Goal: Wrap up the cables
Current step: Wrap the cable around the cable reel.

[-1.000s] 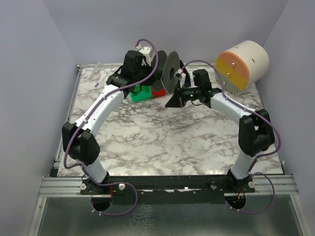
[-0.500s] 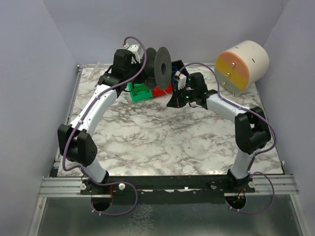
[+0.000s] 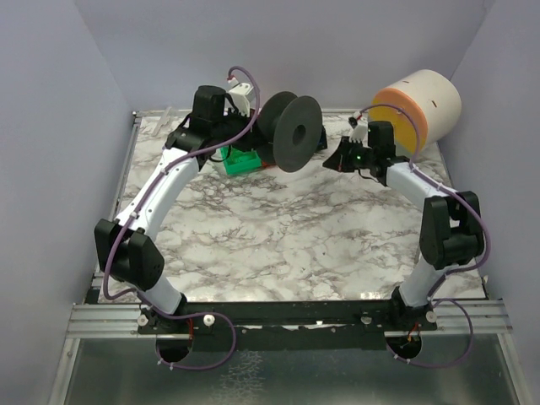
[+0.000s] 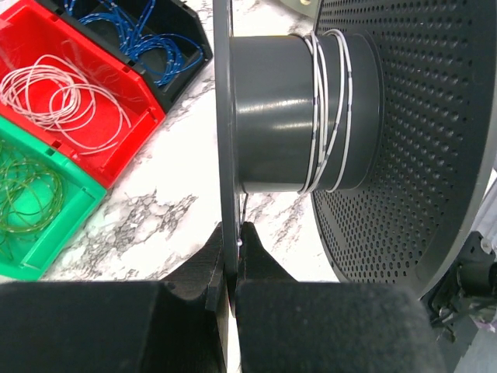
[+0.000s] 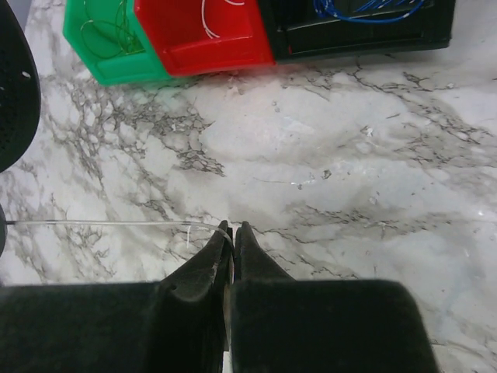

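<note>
Glossy grey plastic spool (image 4: 272, 116); smooth cable (image 4: 323, 101); table (image 5: 349, 155) marble-look w/ sheen.

Robot lab bench, plain walls (image 3: 51, 84), marbled tabletop (image 3: 278, 245), aluminium rail (image 3: 287, 319)

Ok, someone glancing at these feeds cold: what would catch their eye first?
The dark grey perforated spool, held up over the far middle of the marble table, with the left gripper clamped on its flange and a few turns of thin whitish wire on its core. Next, the right gripper pinching a thin strand that runs left toward the spool. Nearby, the row of green, red and black plastic bins holds loose wire coils.
</note>
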You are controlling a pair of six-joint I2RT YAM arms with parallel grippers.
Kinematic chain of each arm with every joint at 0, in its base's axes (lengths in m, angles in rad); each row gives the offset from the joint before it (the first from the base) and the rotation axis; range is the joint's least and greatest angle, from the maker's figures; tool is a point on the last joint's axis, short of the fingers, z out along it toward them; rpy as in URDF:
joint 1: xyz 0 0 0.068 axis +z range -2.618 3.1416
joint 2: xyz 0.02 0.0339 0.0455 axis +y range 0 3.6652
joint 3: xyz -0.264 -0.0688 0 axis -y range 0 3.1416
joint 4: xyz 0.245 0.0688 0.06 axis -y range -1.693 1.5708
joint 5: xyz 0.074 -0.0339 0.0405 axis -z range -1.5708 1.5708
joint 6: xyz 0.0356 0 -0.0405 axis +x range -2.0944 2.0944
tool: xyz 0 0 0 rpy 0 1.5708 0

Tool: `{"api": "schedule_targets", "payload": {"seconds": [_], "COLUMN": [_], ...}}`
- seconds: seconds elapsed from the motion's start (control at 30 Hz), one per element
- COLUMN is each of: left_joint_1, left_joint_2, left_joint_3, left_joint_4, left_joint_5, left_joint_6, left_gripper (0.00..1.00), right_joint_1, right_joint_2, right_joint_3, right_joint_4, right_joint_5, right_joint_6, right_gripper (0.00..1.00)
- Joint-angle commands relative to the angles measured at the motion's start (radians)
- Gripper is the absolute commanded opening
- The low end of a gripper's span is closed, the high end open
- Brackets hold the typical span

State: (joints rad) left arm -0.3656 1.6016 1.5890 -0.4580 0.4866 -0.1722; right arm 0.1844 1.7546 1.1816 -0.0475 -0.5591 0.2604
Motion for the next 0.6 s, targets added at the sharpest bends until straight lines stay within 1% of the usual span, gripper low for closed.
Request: {"api": "schedule_targets", "payload": {"seconds": [0.0,0.13,0.27,0.37,0.47,0.57], "left_joint_1": [-0.009,-0.047,-0.086,-0.131,-0.176,-0.218], "left_joint_2": [-0.075,-0.071,-0.065,-0.058,-0.05,-0.039], "left_joint_3": [0.02,0.02,0.046,0.078,0.084,0.081], "left_joint_4": [0.04,0.001,-0.059,-0.133,-0.182,-0.217], "left_joint_5": [0.13,0.104,0.052,0.007,-0.022,-0.045], "left_joint_6": [0.053,0.104,0.165,0.265,0.328,0.378], "left_gripper": [0.0,0.0,0.0,0.0,0.0,0.0], "right_joint_1": [-0.012,-0.021,-0.022,-0.036,-0.076,-0.125], "right_joint_2": [-0.064,-0.063,-0.067,-0.08,-0.089,-0.104], "right_joint_3": [-0.046,-0.046,-0.03,-0.039,-0.061,-0.101], "right_joint_4": [0.039,0.039,0.015,0.03,0.068,0.133], "right_joint_5": [0.125,0.15,0.27,0.363,0.317,0.205], "right_joint_6": [0.013,0.01,-0.052,-0.058,-0.015,0.046], "right_gripper": [0.0,0.0,0.01,0.01,0.01,0.01]}}
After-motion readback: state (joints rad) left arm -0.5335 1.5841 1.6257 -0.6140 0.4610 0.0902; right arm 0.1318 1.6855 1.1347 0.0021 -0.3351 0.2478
